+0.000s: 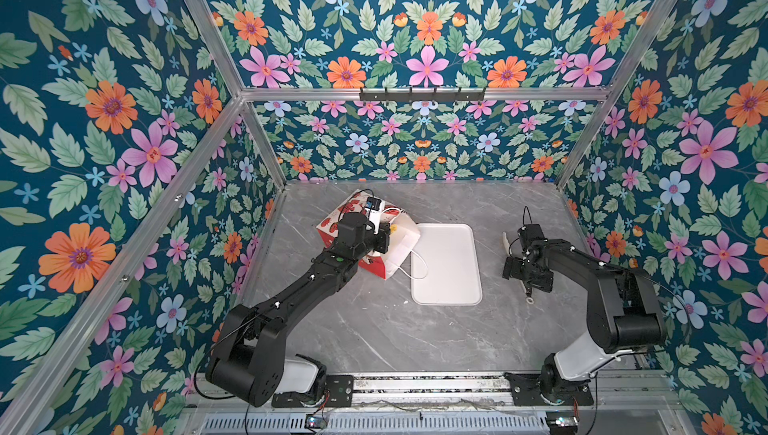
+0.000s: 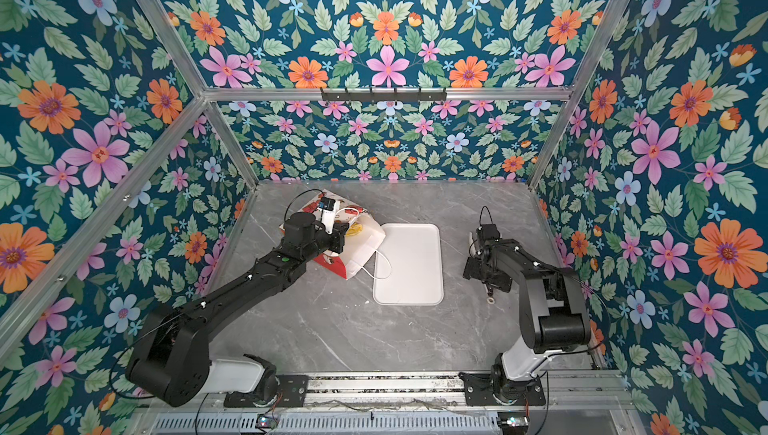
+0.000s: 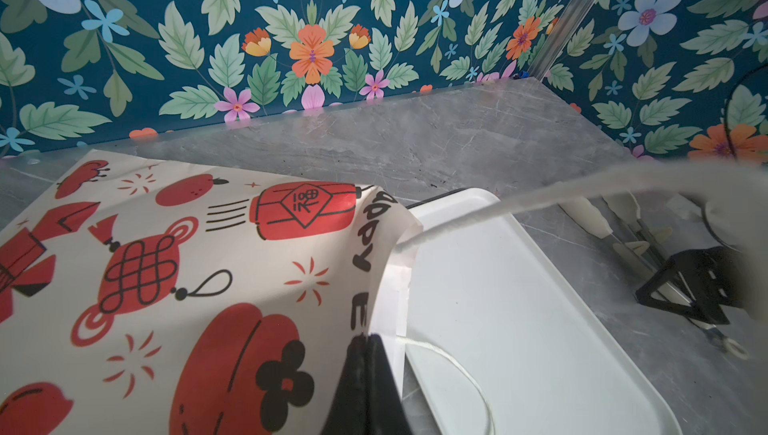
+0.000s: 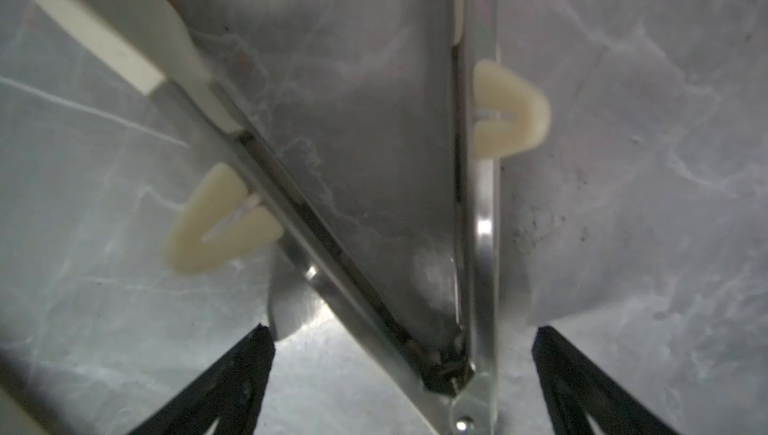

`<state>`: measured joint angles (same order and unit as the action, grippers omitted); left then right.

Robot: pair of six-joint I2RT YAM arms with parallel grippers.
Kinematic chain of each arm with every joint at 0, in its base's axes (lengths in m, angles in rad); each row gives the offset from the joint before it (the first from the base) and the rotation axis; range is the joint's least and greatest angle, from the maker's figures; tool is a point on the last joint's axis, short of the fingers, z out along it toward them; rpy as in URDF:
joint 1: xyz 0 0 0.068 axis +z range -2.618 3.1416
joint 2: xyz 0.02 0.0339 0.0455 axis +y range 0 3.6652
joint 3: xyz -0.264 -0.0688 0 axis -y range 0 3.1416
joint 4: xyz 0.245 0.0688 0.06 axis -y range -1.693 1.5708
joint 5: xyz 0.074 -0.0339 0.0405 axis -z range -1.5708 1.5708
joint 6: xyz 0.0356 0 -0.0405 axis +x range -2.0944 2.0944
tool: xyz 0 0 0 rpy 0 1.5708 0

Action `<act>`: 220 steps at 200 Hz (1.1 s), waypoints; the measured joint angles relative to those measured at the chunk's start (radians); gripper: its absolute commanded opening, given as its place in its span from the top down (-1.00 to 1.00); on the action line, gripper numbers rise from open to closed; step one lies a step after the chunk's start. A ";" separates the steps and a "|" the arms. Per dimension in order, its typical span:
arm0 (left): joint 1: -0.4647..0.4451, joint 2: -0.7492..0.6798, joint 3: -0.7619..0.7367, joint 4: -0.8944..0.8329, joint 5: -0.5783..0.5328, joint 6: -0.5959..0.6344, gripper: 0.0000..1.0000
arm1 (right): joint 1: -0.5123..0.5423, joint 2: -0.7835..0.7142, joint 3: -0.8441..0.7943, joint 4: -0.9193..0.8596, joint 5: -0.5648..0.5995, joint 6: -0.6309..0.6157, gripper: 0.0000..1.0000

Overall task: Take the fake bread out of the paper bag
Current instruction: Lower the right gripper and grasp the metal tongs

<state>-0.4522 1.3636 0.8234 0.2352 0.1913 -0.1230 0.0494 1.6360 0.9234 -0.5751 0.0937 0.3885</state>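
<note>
One paper bag (image 3: 187,266), one white tray (image 1: 446,264), one pair of tongs (image 4: 478,221), two arms (image 1: 299,291) (image 1: 582,258).

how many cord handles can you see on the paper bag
2. One cord handle runs straight off the paper bag's rim, past the left wrist camera; the other handle lies as a loose loop on the white tray. Neither looks hidden.

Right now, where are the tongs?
In a top view the tongs lie on the table at the right, beyond the tray, under the open right gripper, which straddles their hinge end.
</note>
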 measured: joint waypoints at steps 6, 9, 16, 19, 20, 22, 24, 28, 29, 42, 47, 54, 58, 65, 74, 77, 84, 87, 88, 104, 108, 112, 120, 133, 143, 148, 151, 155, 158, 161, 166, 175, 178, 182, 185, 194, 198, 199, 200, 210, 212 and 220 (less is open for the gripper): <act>0.000 -0.003 -0.002 0.000 0.000 0.000 1.00 | 0.000 0.006 0.008 0.003 -0.001 0.000 -0.89; 0.000 -0.005 -0.003 0.000 0.000 0.000 1.00 | -0.001 0.008 0.011 0.004 -0.001 -0.002 -0.88; 0.000 -0.008 -0.005 0.000 0.000 0.000 1.00 | -0.006 0.011 0.017 0.006 -0.004 -0.007 -0.87; 0.000 -0.010 -0.006 0.001 0.000 0.000 1.00 | -0.009 0.014 0.019 0.008 -0.008 -0.007 -0.86; 0.000 -0.011 -0.007 0.001 0.000 0.000 1.00 | -0.011 0.016 0.020 0.009 -0.009 -0.007 -0.86; 0.000 -0.011 -0.008 0.001 0.000 0.000 1.00 | -0.013 0.018 0.021 0.009 -0.010 -0.007 -0.85; 0.000 -0.013 -0.008 0.001 0.000 0.000 1.00 | -0.016 0.020 0.023 0.010 -0.011 -0.008 -0.84; 0.000 -0.014 -0.010 0.001 0.000 0.000 1.00 | -0.022 0.027 0.026 0.012 -0.013 -0.009 -0.82; 0.000 -0.015 -0.010 0.001 0.000 0.000 1.00 | -0.024 0.029 0.027 0.014 -0.013 -0.010 -0.81; 0.000 -0.020 -0.014 0.002 0.000 0.000 1.00 | -0.044 0.047 0.034 0.025 -0.034 -0.022 -0.75; 0.000 -0.021 -0.015 0.003 0.000 0.000 1.00 | -0.047 0.049 0.034 0.026 -0.034 -0.023 -0.72; 0.000 -0.021 -0.015 0.003 0.000 0.000 1.00 | -0.049 0.051 0.036 0.027 -0.035 -0.024 -0.66; 0.000 -0.021 -0.015 0.003 0.000 0.000 1.00 | -0.049 0.053 0.037 0.028 -0.036 -0.026 -0.62; 0.000 -0.021 -0.015 0.003 0.000 0.000 1.00 | -0.050 0.056 0.039 0.030 -0.038 -0.027 -0.56; 0.000 -0.021 -0.015 0.003 0.000 0.000 1.00 | -0.051 0.059 0.041 0.031 -0.039 -0.030 -0.52; 0.000 -0.021 -0.015 0.003 0.000 0.000 1.00 | -0.051 0.059 0.041 0.031 -0.039 -0.030 -0.49; 0.000 -0.021 -0.015 0.003 0.000 0.000 1.00 | -0.052 0.061 0.042 0.031 -0.040 -0.030 -0.41; 0.000 -0.021 -0.015 0.002 0.000 0.000 1.00 | -0.053 0.061 0.042 0.031 -0.040 -0.031 -0.39; 0.000 -0.021 -0.015 0.002 0.000 0.000 1.00 | -0.053 0.061 0.042 0.031 -0.040 -0.031 -0.38; 0.000 -0.021 -0.014 0.002 0.000 0.000 1.00 | -0.054 0.061 0.040 0.035 -0.039 -0.034 -0.12; 0.000 -0.021 -0.014 0.002 0.000 0.000 1.00 | -0.054 0.060 0.040 0.036 -0.039 -0.034 -0.07; 0.000 -0.021 -0.013 0.002 0.000 0.000 1.00 | -0.054 0.060 0.039 0.037 -0.039 -0.035 0.00; 0.000 -0.021 -0.013 0.002 0.000 0.000 1.00 | -0.054 0.058 0.037 0.040 -0.038 -0.048 0.06; 0.000 -0.021 -0.013 0.002 0.000 0.000 1.00 | -0.053 0.057 0.035 0.044 -0.038 -0.049 0.25; 0.000 -0.021 -0.013 0.002 0.000 0.000 1.00 | -0.053 0.054 0.032 0.047 -0.035 -0.048 0.39; 0.000 -0.021 -0.013 0.002 0.000 0.000 1.00 | -0.053 0.052 0.030 0.048 -0.034 -0.048 0.45; 0.000 -0.021 -0.013 0.002 0.000 0.000 1.00 | -0.054 0.051 0.029 0.049 -0.034 -0.048 0.46; 0.000 -0.021 -0.013 0.002 0.000 0.000 1.00 | -0.054 0.049 0.027 0.050 -0.034 -0.048 0.48; 0.000 -0.021 -0.013 0.002 0.000 0.000 1.00 | -0.055 0.047 0.025 0.051 -0.033 -0.048 0.48; 0.000 -0.021 -0.013 0.002 0.000 0.001 1.00 | -0.055 0.045 0.023 0.051 -0.033 -0.048 0.50; 0.000 -0.021 -0.013 0.002 0.000 0.001 1.00 | -0.055 0.042 0.021 0.052 -0.033 -0.048 0.55; 0.000 -0.021 -0.013 0.001 0.000 0.001 1.00 | -0.054 0.038 0.016 0.055 -0.033 -0.048 0.64; 0.000 -0.021 -0.013 0.001 0.000 0.001 1.00 | -0.054 0.036 0.014 0.056 -0.033 -0.048 0.66; 0.000 -0.021 -0.013 0.000 0.000 0.001 1.00 | -0.054 0.034 0.012 0.058 -0.033 -0.048 0.67; 0.000 -0.021 -0.013 0.000 0.000 0.001 1.00 | -0.054 0.033 0.010 0.059 -0.033 -0.048 0.68; 0.000 -0.021 -0.013 -0.001 0.000 0.002 1.00 | -0.053 0.024 0.006 0.059 -0.034 -0.048 0.68; 0.000 -0.021 -0.013 -0.001 0.000 0.003 1.00 | -0.052 0.018 0.003 0.059 -0.037 -0.048 0.68; 0.000 -0.021 -0.013 -0.001 0.000 0.004 1.00 | -0.051 0.014 0.002 0.058 -0.040 -0.048 0.68; 0.000 -0.021 -0.013 -0.001 0.000 0.004 1.00 | -0.051 0.013 0.001 0.058 -0.040 -0.048 0.68; 0.000 -0.021 -0.013 -0.002 -0.001 0.004 1.00 | -0.040 -0.014 -0.005 0.023 -0.050 -0.047 0.67; 0.000 -0.021 -0.013 -0.003 -0.001 0.004 1.00 | -0.037 -0.021 -0.005 0.015 -0.051 -0.047 0.67; 0.000 -0.022 -0.013 -0.004 -0.001 0.004 1.00 | -0.021 -0.044 -0.004 -0.006 -0.058 -0.047 0.65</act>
<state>-0.4519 1.3418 0.8104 0.2310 0.1905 -0.1192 0.0280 1.5917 0.9192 -0.5808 0.0357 0.3416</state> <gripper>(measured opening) 0.050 0.247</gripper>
